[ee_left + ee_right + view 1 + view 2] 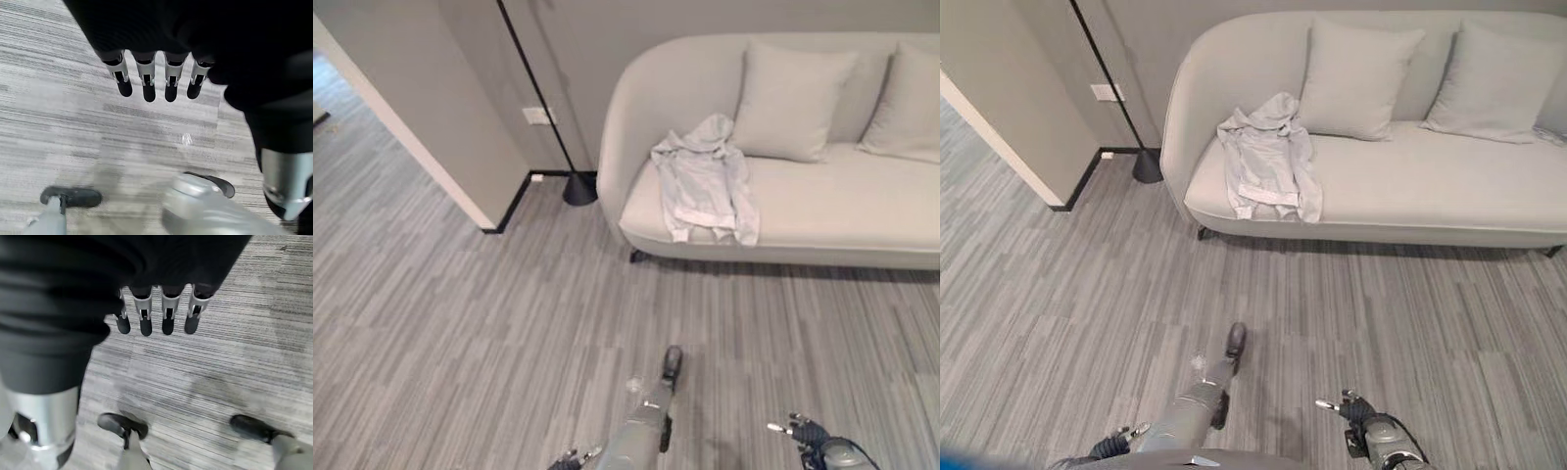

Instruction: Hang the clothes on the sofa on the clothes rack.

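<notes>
Sofa [822, 211] runs off the right edge — clothes rack (top) cropped too.

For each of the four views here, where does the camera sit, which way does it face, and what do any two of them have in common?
Left eye view: on the head, looking down and ahead at the sofa, the garment on its seat and the clothes rack; both hands at the bottom edge.
Right eye view: beside it, same scene; left hand, right hand.
Left wrist view: on the left wrist, facing the floor past straight fingers.
Right wrist view: likewise, fingers straight.
Both eye views share sofa and garment; both wrist views share floor.
</notes>
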Motion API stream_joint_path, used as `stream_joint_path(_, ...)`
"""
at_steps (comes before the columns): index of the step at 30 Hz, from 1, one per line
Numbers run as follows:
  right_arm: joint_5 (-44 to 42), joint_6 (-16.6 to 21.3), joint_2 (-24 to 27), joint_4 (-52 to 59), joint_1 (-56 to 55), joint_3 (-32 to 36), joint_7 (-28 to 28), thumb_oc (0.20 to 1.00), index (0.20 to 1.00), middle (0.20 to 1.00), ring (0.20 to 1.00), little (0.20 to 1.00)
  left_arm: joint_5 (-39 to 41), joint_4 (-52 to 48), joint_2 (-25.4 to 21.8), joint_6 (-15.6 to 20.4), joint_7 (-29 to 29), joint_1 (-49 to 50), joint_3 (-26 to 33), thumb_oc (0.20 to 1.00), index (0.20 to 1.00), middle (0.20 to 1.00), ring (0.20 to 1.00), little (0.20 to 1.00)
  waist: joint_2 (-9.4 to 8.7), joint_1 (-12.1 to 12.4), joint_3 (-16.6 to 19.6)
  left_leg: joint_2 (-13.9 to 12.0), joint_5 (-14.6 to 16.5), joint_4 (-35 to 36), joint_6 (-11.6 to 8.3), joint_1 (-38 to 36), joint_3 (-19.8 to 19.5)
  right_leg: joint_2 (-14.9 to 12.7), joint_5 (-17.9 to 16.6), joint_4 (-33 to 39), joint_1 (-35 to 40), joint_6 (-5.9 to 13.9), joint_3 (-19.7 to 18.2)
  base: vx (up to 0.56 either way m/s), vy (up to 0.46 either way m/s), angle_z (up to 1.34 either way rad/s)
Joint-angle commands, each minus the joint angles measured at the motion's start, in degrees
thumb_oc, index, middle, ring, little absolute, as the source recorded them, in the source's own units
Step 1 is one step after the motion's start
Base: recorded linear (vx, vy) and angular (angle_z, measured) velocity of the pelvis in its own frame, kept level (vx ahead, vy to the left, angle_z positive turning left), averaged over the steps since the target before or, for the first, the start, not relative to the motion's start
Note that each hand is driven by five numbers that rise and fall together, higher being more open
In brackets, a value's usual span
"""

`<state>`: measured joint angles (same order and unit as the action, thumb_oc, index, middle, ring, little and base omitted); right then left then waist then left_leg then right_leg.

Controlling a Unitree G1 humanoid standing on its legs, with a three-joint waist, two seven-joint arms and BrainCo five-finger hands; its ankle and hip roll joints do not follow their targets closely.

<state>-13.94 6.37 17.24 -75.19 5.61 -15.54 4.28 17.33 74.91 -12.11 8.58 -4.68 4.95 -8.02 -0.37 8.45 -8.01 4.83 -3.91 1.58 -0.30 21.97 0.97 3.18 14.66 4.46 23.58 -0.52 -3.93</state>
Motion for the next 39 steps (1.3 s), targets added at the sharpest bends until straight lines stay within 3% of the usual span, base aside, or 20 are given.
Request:
stream_joint_path(1,1.48,0.65,-0.26,4.81,-4.53,0.86,0.55,1.000,1.000,1.000,1.000,1.000,-0.36,-0.88,-2.50,1.60,0.33,-2.69,-1.05,1.000,1.000,1.000,1.000,1.000,-0.69,0.58,4.32,-3.70,-10.94,3.41,-3.28,-5.88,-3.83,-3.15,-5.59,0.54,-6.29,4.34,-1.43,0.56,0.282,-0.67)
stream_joint_path(4,1.76,0.43,-0.84,4.59,-4.58,0.82,1.00,1.000,1.000,1.000,1.000,1.000,-0.43,-0.59,-3.14,1.45,0.39,-3.16,-0.67,1.000,1.000,1.000,1.000,1.000,-2.32,0.77,5.55,-2.84,-9.22,3.12,-2.26,-7.08,-4.00,-5.85,-7.71,0.18,-6.45,6.09,-2.13,0.36,0.184,-0.37)
stream_joint_path(5,2.06,0.43,-0.97,4.19,-4.81,0.79,1.11,1.000,1.000,1.000,1.000,1.000,-0.53,-0.68,-3.21,1.46,0.37,-3.21,-0.68,1.000,1.000,1.000,1.000,1.000,-2.97,1.00,6.23,-2.14,-8.38,2.78,-1.61,-7.55,-3.66,-7.50,-10.13,-1.73,-6.78,7.50,-1.95,0.32,0.185,-0.37)
stream_joint_path(6,1.95,0.31,-1.18,4.22,-4.49,0.70,1.33,1.000,1.000,1.000,1.000,1.000,-0.39,-1.38,-3.75,1.38,0.38,-3.63,-1.14,1.000,1.000,1.000,1.000,1.000,-4.15,1.16,6.52,-0.92,-6.06,2.13,-0.06,-9.47,-3.24,-10.15,-15.98,-8.66,-9.93,9.99,-1.83,0.47,0.332,-0.06)
stream_joint_path(7,1.59,0.37,-0.80,4.00,-3.75,1.02,1.24,1.000,1.000,1.000,1.000,1.000,-0.59,-2.08,-3.90,1.40,0.37,-4.47,-1.90,1.000,1.000,1.000,1.000,1.000,-3.85,0.59,5.87,0.25,-3.75,1.57,1.81,-11.82,-3.58,-11.05,-23.56,-18.89,-14.34,11.37,-2.41,0.33,0.255,0.16)
stream_joint_path(8,1.59,0.37,-0.78,4.00,-3.74,1.03,1.24,1.000,1.000,1.000,1.000,1.000,-0.59,-2.07,-3.88,1.40,0.37,-4.48,-1.90,1.000,1.000,1.000,1.000,1.000,-3.74,0.66,5.97,0.11,-3.79,1.57,1.78,-11.69,-3.54,-10.93,-23.69,-18.84,-14.49,11.35,-2.49,0.20,0.219,0.11)
stream_joint_path(10,1.49,0.33,-0.69,4.53,-3.12,1.08,1.01,1.000,1.000,1.000,1.000,1.000,-0.79,-2.75,-4.36,1.30,0.48,-5.26,-2.70,1.000,1.000,1.000,1.000,1.000,-2.18,-0.86,4.68,0.23,-2.12,1.47,3.48,-15.02,-5.06,-10.81,-29.65,-29.65,-19.64,10.25,-2.41,0.17,0.174,0.09)
stream_joint_path(12,1.82,0.27,-1.04,5.04,-3.35,0.82,1.04,1.000,1.000,1.000,1.000,1.000,-1.67,-2.50,-4.87,1.20,0.41,-5.89,-3.30,1.000,1.000,1.000,1.000,1.000,-0.36,-1.72,4.46,-0.66,-0.42,1.89,4.31,-18.09,-5.84,-11.91,-28.31,-33.89,-23.50,8.48,0.74,0.23,0.163,0.33)
stream_joint_path(13,1.83,0.26,-1.04,5.06,-3.36,0.81,1.04,1.000,1.000,1.000,1.000,1.000,-1.67,-2.50,-4.88,1.21,0.41,-5.88,-3.29,1.000,1.000,1.000,1.000,1.000,-0.54,-1.90,4.31,-0.43,-0.35,1.82,4.30,-18.21,-5.96,-12.14,-27.94,-34.30,-23.46,8.47,0.87,0.35,0.150,0.46)
stream_joint_path(14,2.16,0.17,-1.17,5.42,-3.88,0.35,1.07,1.000,1.000,1.000,1.000,1.000,-1.93,-2.98,-5.09,1.30,0.40,-6.74,-3.96,1.000,1.000,1.000,1.000,1.000,0.92,-2.62,4.44,-1.44,1.25,2.02,4.44,-20.88,-6.43,-12.74,-21.59,-31.72,-26.96,6.43,5.54,0.46,0.023,0.44)
stream_joint_path(15,2.25,0.06,-1.02,5.58,-3.80,-0.04,1.03,1.000,1.000,1.000,1.000,1.000,-1.68,-3.81,-5.21,1.41,0.49,-7.59,-4.53,1.000,1.000,1.000,1.000,1.000,1.18,-3.74,4.14,-1.91,2.88,2.39,4.01,-23.41,-7.35,-12.00,-16.25,-24.34,-28.89,5.85,9.31,0.47,0.023,0.25)
stream_joint_path(16,2.25,0.06,-1.02,5.58,-3.82,-0.05,1.03,1.000,1.000,1.000,1.000,1.000,-1.67,-3.81,-5.21,1.41,0.49,-7.58,-4.53,1.000,1.000,1.000,1.000,1.000,1.23,-3.94,3.89,-1.97,3.05,2.38,3.95,-23.76,-7.57,-11.98,-16.08,-24.23,-28.39,5.79,9.57,0.49,-0.144,0.14)
stream_joint_path(17,2.08,-0.01,-0.69,5.72,-3.45,-0.15,0.78,1.000,1.000,1.000,1.000,1.000,-1.45,-5.03,-5.07,1.80,0.90,-8.12,-5.15,1.000,1.000,1.000,1.000,1.000,0.68,-5.51,3.30,-1.59,5.04,2.97,3.52,-27.10,-9.26,-10.48,-17.67,-13.00,-30.15,7.14,9.98,0.41,-0.116,0.36)
stream_joint_path(20,1.74,0.06,-0.35,5.42,-3.51,0.63,0.48,1.000,1.000,1.000,1.000,1.000,-1.72,-6.05,-4.54,2.47,1.06,-9.00,-5.48,1.000,1.000,1.000,1.000,1.000,0.56,-8.51,2.09,-2.34,8.10,3.42,2.64,-31.69,-11.74,-7.34,-21.63,-0.83,-33.94,9.29,5.15,0.46,-0.103,0.53)
stream_joint_path(23,1.69,-0.01,-0.10,5.64,-3.96,1.02,0.60,1.000,1.000,1.000,1.000,1.000,-2.58,-6.49,-3.96,2.76,0.87,-8.80,-6.12,1.000,1.000,1.000,1.000,1.000,-0.02,-9.22,2.08,-2.80,9.92,3.42,2.01,-33.56,-13.34,-6.66,-22.74,0.54,-35.17,9.89,3.63,0.38,-0.194,0.86)
stream_joint_path(25,1.21,0.45,0.31,5.68,-5.10,1.25,0.66,1.000,1.000,1.000,1.000,1.000,-2.44,-6.45,-2.89,2.65,0.91,-7.29,-5.99,1.000,1.000,1.000,1.000,1.000,-0.06,-9.61,3.73,-5.98,11.07,3.26,0.32,-34.91,-14.53,-6.05,-24.14,0.54,-32.84,8.20,3.88,0.50,-0.365,0.93)
stream_joint_path(28,0.47,0.86,1.24,5.55,-5.28,1.26,0.65,1.000,1.000,1.000,1.000,1.000,-2.18,-6.31,-2.26,2.48,0.82,-6.49,-6.53,1.000,1.000,1.000,1.000,1.000,0.78,-9.79,4.43,-9.00,8.74,1.65,-2.03,-33.76,-15.45,-4.63,-22.76,0.53,-31.08,6.80,5.07,0.29,-0.279,0.69)
stream_joint_path(31,0.25,1.36,2.22,6.03,-5.61,1.26,0.61,1.000,1.000,1.000,1.000,1.000,-2.51,-4.32,-1.66,2.22,0.73,-5.92,-6.39,1.000,1.000,1.000,1.000,1.000,1.25,-9.76,4.47,-12.08,3.65,-5.85,-5.54,-31.21,-14.97,-3.13,-19.20,0.54,-27.81,5.23,6.84,0.23,-0.218,0.01)
stream_joint_path(36,-0.34,1.64,3.24,6.90,-6.39,1.91,0.64,1.000,1.000,1.000,1.000,1.000,-2.65,-4.51,-1.59,1.80,0.12,-4.76,-6.16,1.000,1.000,1.000,1.000,1.000,0.69,-9.57,3.29,-13.17,-2.70,-17.10,-5.30,-27.55,-12.19,-2.36,-16.47,0.54,-23.37,3.60,6.67,0.17,-0.115,-0.38)
stream_joint_path(39,-0.43,1.56,3.64,7.03,-6.37,1.97,0.58,1.000,1.000,1.000,1.000,1.000,-2.72,-5.26,-1.80,1.77,-0.02,-4.45,-6.28,1.000,1.000,1.000,1.000,1.000,0.44,-9.50,2.72,-14.08,-4.13,-18.83,-4.22,-26.12,-9.86,-2.57,-15.53,0.54,-21.98,3.14,6.43,0.09,-0.019,-0.18)
